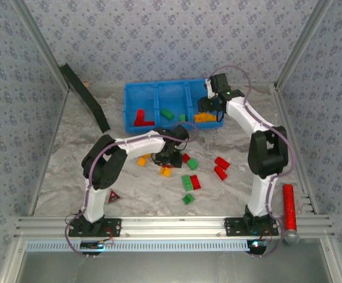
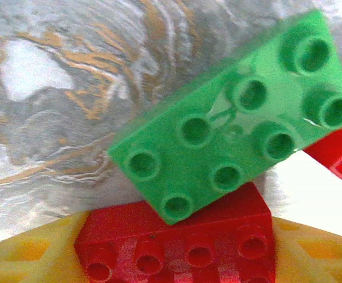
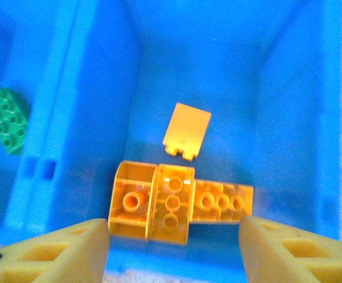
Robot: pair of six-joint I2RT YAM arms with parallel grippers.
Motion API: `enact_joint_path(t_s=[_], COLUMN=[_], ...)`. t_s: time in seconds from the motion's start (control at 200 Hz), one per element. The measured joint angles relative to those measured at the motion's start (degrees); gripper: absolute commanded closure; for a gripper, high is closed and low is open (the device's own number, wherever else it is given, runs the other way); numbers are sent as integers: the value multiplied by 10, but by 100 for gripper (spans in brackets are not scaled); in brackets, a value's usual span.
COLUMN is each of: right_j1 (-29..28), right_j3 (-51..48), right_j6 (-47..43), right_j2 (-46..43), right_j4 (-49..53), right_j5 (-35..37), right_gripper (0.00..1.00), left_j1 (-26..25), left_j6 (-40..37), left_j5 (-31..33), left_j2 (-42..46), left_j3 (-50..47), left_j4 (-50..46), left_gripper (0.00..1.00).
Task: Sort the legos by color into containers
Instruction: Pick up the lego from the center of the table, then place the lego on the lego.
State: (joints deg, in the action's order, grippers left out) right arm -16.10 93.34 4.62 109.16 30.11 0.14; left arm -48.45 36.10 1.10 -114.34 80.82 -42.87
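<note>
I have open marbled table (image 1: 71,171) around the glossy blue bin (image 1: 127,109), with the walls close behind. The right gripper (image 3: 174,227) hangs spread over its right compartment, orange studded bricks (image 3: 171,203) lying below between the fingers. The left gripper (image 2: 174,253) pinches a red brick (image 2: 218,224) — a green brick (image 2: 230,124) overlaps its far edge.

- We found the bright blue rectangular plastic bin (image 1: 127,109) behind the loose small plastic studded bricks (image 1: 190,181).
- Orange-yellow bricks (image 3: 177,203) lay in its right compartment, a green brick (image 3: 6,121) in the middle one.
- A red brick (image 2: 177,247) sat between the left gripper's (image 2: 177,259) fingers, another green brick (image 2: 230,135) behind.
</note>
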Motion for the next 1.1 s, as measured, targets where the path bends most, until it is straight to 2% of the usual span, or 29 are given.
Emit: enact_joint_path(t_s=[0.26,0.43,0.635,0.77,1.099], right_j1=[-15,-57,-148,-186,-239], right_j3=[-183,-299,-382,-406,-432], right_j6=[45,71,63,54,48], right_j2=[-183,-250,-269,-269,-262], right_j4=[-2,-4,-14,-29,-61], right_j5=[-12,-30,-51,-56,-46], right_gripper=[34,28,22,19,17], left_j1=[57,93,153,196,268], left_j6=[-23,-56,-98,-113,-116], left_j5=[-3,-4,-2,5,8], left_j2=[59,102,114,105,-35], left_j3=[2,66,162,211,333], left_j4=[-24,-54,-63,-64,-61], left_gripper=[52,52,52,52,52])
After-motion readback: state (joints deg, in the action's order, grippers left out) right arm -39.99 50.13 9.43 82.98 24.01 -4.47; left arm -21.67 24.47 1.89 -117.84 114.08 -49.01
